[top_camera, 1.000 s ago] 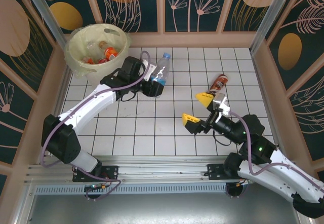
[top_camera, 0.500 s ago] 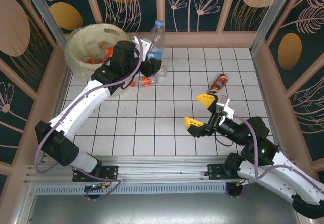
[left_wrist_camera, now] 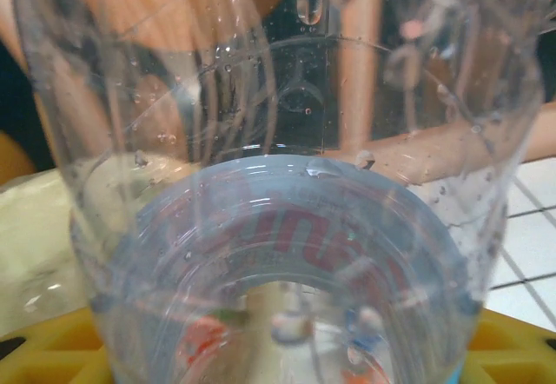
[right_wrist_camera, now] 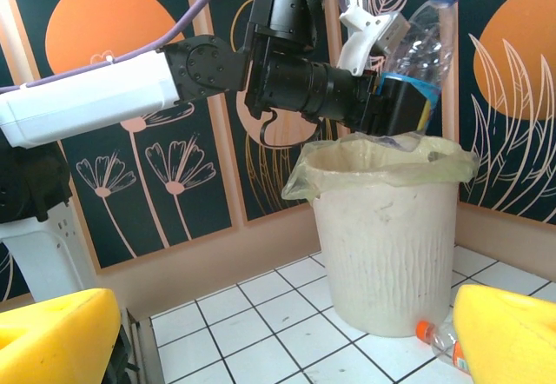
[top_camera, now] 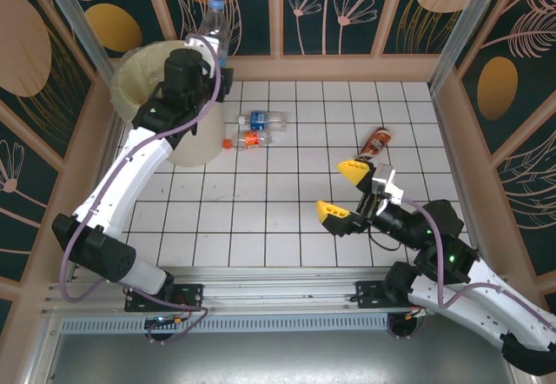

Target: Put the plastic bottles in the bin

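1. The left pincer (right_wrist_camera: 401, 104) was closed around the lower part of a clear bottle (top_camera: 214, 26).
2. The clear bottle had a blue cap and a blue label. From the left wrist, its see-through wall sat right between the yellow pads (left_wrist_camera: 43, 354).
3. The clear bottle was up in the air, just above the rim of the bin (top_camera: 130, 76). It leaned a little, with its cap at the top.
4. The bin was big, round and cream-white, with a pale yellow bag (right_wrist_camera: 382, 162) folded over its rim. It stood in the far left corner of the bench (top_camera: 287, 228).
5. The left arm (top_camera: 139, 171) reached across the top of the bin, so I could not see what lay inside.
6. Two small bottles lay on their sides on the bench, just to the right of the bin and close together.
7. The blue-label bottle (top_camera: 261, 121) was the one farther back.
8. The orange-cap bottle (top_camera: 246, 141) lay by the foot of the bin. It may have touched the bin, but I could not be sure.
9. An orange-red bottle (top_camera: 376, 141) lay on its side toward the right edge of the bench, well apart from the bin.
10. The right pincer (top_camera: 341, 189) was wide open and held nothing.
11. It hung over the near right part of the bench. Its far yellow finger (top_camera: 352, 169) was near the orange-red bottle but did not touch it.
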`<action>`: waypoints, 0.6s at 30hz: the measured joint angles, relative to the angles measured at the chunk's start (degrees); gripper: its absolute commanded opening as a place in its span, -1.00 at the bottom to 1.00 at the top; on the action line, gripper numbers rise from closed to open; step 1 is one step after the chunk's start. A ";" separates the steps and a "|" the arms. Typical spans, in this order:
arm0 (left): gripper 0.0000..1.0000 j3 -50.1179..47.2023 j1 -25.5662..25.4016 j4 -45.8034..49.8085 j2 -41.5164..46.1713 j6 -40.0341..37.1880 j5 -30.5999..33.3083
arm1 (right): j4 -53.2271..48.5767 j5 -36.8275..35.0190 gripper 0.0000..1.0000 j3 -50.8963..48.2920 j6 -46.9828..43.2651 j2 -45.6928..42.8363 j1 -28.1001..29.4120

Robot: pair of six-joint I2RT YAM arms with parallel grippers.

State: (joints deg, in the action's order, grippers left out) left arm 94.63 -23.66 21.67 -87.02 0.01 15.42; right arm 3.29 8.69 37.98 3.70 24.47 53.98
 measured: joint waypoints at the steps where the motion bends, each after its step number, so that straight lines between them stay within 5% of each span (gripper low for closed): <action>1: 0.18 0.00 0.98 0.28 -0.02 0.02 0.63 | 0.00 -0.02 0.98 0.00 0.00 0.00 0.00; 10: 0.24 2.51 9.20 4.81 -2.56 0.20 3.23 | -0.02 -0.04 0.98 0.00 0.00 0.00 0.00; 18: 0.29 4.39 12.48 11.63 -8.07 -1.14 -3.91 | -0.04 -0.07 0.98 0.00 0.04 0.00 0.00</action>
State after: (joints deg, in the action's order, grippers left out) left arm 99.02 -11.18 33.30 -95.09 -1.13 11.51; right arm 3.25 8.62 37.98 3.75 24.47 53.98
